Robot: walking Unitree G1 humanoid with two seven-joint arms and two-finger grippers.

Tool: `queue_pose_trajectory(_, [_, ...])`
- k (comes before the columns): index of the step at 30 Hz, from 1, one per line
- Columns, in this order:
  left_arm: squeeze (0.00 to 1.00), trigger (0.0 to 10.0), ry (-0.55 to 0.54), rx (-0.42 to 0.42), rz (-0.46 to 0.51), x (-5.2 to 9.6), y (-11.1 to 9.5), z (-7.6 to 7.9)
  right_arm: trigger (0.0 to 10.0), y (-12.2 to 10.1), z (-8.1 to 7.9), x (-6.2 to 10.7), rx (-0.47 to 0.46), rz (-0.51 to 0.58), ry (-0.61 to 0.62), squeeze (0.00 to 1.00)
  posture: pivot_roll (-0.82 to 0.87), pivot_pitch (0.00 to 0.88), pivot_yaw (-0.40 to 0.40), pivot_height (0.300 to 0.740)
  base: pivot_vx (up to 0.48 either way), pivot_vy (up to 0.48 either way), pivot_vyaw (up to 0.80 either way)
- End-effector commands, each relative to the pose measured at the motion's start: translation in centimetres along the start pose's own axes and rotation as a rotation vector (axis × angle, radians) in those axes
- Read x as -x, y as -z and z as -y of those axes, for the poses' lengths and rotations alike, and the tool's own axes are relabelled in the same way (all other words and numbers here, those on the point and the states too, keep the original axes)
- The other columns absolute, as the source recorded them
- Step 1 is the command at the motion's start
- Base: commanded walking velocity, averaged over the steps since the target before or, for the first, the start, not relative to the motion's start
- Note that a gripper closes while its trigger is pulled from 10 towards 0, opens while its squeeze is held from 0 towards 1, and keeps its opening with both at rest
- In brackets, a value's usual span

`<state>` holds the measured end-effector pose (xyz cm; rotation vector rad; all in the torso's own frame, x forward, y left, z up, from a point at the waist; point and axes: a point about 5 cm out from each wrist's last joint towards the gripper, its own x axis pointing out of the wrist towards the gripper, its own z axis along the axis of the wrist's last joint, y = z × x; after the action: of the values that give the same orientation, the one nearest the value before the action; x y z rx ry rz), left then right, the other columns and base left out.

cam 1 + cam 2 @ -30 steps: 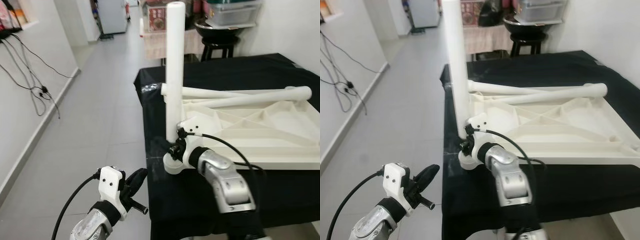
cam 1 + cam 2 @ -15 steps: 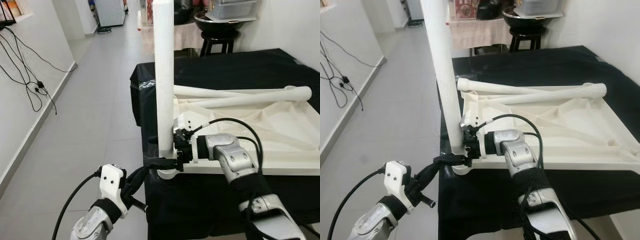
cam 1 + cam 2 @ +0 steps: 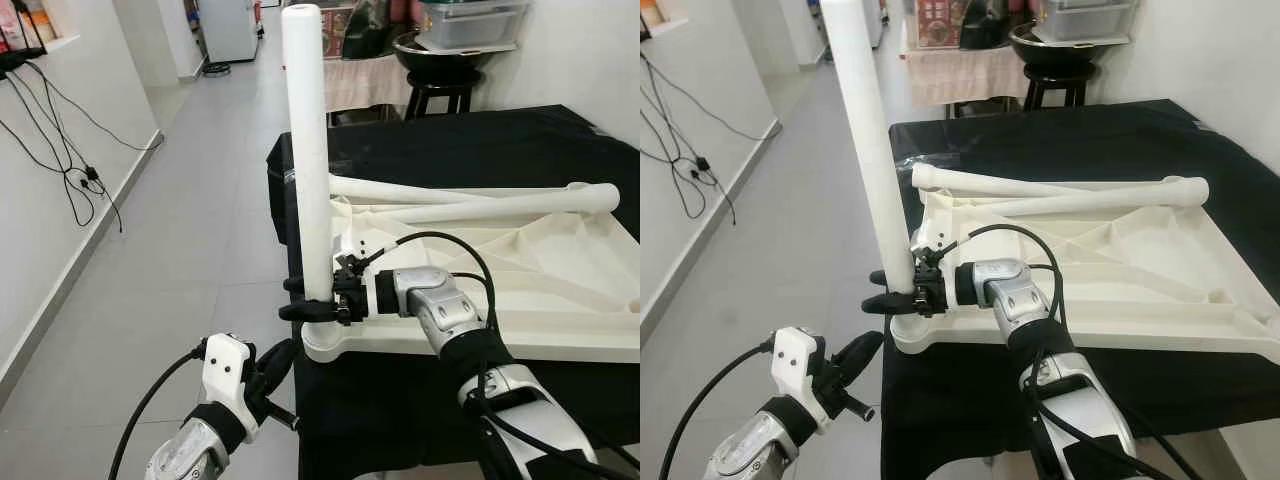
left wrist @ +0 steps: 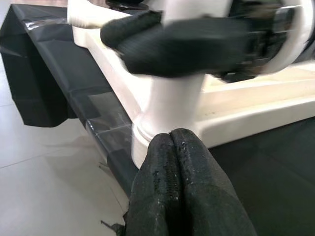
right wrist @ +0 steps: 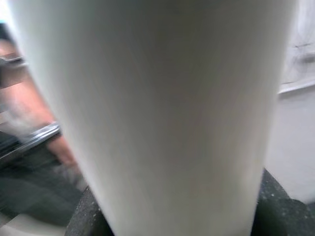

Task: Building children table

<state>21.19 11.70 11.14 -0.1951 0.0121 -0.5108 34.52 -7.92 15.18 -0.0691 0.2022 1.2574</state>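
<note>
Right pincer (image 3: 300, 300) clamped around the white leg (image 3: 306, 150) near its lower end, one black finger each side. Leg stands upright in the corner socket of the upside-down white tabletop (image 3: 520, 270), directly below the pincer. Tabletop lies on a desk (image 3: 470, 135) covered in black cloth, stretching away behind the pincer's wrist. Two more white legs (image 3: 470, 200) lie loose across the tabletop's far edge, well apart from the right pincer. Left pincer (image 4: 174, 147) fingers pressed together, gripping nothing, off the desk corner, just above and in front of the socket, pointing at it. Grey tiled floor (image 3: 180, 230) beside the desk.
</note>
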Motion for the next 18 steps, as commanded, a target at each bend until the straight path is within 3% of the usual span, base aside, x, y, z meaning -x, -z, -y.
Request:
queue_pose_trajectory(1, [0.0,10.0,-0.006,-0.004,-0.01,0.1,0.1,-0.1,0.0,1.9,0.1,0.1,-0.089,-0.074,0.094,0.0,0.02,0.036,0.027,0.74,0.0,0.0,0.0])
queue_pose_trajectory(3, [0.0,10.0,-0.007,-0.004,-0.009,0.2,0.1,-0.1,0.0,2.1,0.1,0.0,-0.094,-0.075,0.107,0.0,0.02,0.036,0.027,0.74,0.0,0.0,0.0])
queue_pose_trajectory(4, [0.0,10.0,-0.009,-0.005,-0.007,0.2,0.0,-0.1,0.0,2.1,0.9,-0.2,-0.202,0.06,0.533,0.0,0.01,0.042,0.017,0.74,0.0,0.0,0.0])
queue_pose_trajectory(6, [0.0,10.0,-0.009,-0.005,-0.007,0.2,0.0,-0.1,0.0,2.1,0.9,-0.2,-0.202,0.06,0.533,0.0,0.01,0.042,0.017,0.74,0.0,0.0,0.0])
queue_pose_trajectory(7, [0.0,10.0,-0.01,-0.005,-0.006,0.3,0.0,-0.3,0.0,3.4,-0.9,0.4,-0.196,0.014,0.69,0.0,0.0,0.058,0.037,0.74,0.0,0.0,0.0])
queue_pose_trajectory(8, [0.0,10.0,-0.01,-0.005,-0.006,0.3,0.0,-0.3,0.0,3.4,-0.9,0.4,-0.196,0.014,0.69,0.0,0.0,0.058,0.037,0.74,0.0,0.0,0.0])
queue_pose_trajectory(9, [0.0,10.0,0.0,0.0,-0.01,0.2,0.0,-0.4,0.0,4.2,-1.7,1.3,-0.223,-0.028,0.786,0.0,0.01,0.047,0.032,0.74,0.0,0.0,0.0])
queue_pose_trajectory(11, [0.0,10.0,0.002,-0.008,-0.011,0.2,-0.1,-0.5,0.0,4.6,-2.2,1.7,-0.22,-0.058,0.809,0.0,-0.01,0.039,0.038,0.74,0.0,0.0,0.0])
queue_pose_trajectory(12, [0.0,10.0,0.004,-0.015,-0.011,0.2,-0.1,-0.6,0.0,4.6,-2.5,1.6,-0.201,-0.082,0.756,0.0,-0.01,0.04,0.039,0.74,0.0,0.0,0.0])
queue_pose_trajectory(18, [0.0,10.0,-0.008,-0.012,-0.006,0.2,-0.1,-0.6,0.0,4.6,-2.3,1.8,-0.218,-0.073,0.77,0.0,-0.01,0.045,0.041,0.74,0.0,0.0,0.0])
